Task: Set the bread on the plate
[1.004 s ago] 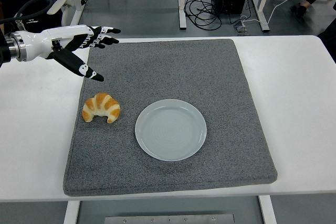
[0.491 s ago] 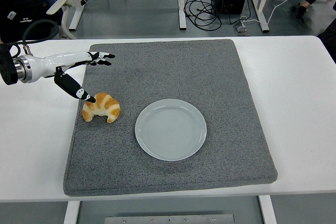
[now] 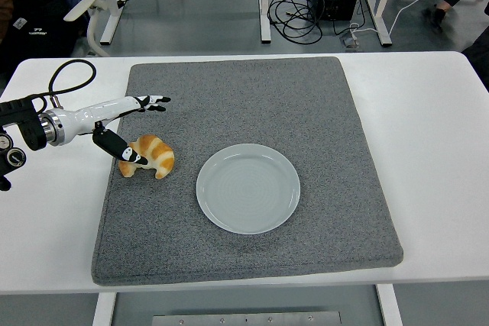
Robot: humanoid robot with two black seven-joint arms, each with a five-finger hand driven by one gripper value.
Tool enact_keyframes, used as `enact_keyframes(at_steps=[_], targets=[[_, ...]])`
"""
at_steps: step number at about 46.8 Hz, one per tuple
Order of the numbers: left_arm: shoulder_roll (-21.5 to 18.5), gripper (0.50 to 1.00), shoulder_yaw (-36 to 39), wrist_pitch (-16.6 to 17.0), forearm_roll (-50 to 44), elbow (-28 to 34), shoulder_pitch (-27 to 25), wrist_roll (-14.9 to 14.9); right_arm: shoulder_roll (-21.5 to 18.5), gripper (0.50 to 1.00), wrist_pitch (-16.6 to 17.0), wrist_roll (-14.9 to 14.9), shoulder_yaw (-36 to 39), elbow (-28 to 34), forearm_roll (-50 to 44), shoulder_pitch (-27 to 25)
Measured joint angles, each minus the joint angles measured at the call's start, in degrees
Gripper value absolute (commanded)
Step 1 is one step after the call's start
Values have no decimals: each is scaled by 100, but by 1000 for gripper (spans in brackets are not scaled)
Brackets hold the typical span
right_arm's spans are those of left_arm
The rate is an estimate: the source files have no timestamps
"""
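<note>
Your left hand [image 3: 126,124] is spread wide open and it holds nothing. The fingers [image 3: 153,102] point to the right, above the gray mat [image 3: 252,97], and the thumb [image 3: 122,150] points down and to the right. The tip of the thumb is at the middle of the bread [image 3: 149,156]; it looks like touching the crust, but you cannot tell this for sure from the head view. The fingers are above and behind the bread, apart from it.

The bread is a croissant. It lies on the mat near the mat's left edge, in the near-left part. The plate [image 3: 248,188] lies on the same mat, to the right of the bread and a little nearer to you. It has nothing on it. Between the bread and the plate there is only a strip of bare mat.

The mat covers most of the white table [image 3: 428,135]. To the right of the plate and behind it the mat is bare, so there is much open room. The mat's near edge is close to the table's near edge.

On the floor behind the table you see black cables [image 3: 302,17] and white table legs [image 3: 266,1]. A person [image 3: 38,5] in dark clothes stands at the top left corner, behind the table.
</note>
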State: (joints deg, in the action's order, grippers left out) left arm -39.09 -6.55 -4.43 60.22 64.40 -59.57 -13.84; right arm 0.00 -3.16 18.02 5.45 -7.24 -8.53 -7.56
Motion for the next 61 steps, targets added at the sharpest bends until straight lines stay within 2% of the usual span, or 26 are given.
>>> enact_keyframes(at_steps=[9,29,41,45,56,61], targets=[[108,966,0,21,-1,-96,155,-37,0,1000,0,0,0,-4,0,0],[533,966,5,155,-9,-674,262,-383,0,1000,0,0,0,1,0,0],[624,961,5,163,-15,-756,365,-424,0,1000,0,0,0,4,0,0],[662,927,5,171,-15,-756,373,-432,0,1000,0,0,0,4,0,0],[666,768,5,214,-10,-757,371,-620,0,1000,0,0,0,1,0,6],[662,715,5,214,-10,-757,371,-636,0,1000,0,0,0,2,0,8]])
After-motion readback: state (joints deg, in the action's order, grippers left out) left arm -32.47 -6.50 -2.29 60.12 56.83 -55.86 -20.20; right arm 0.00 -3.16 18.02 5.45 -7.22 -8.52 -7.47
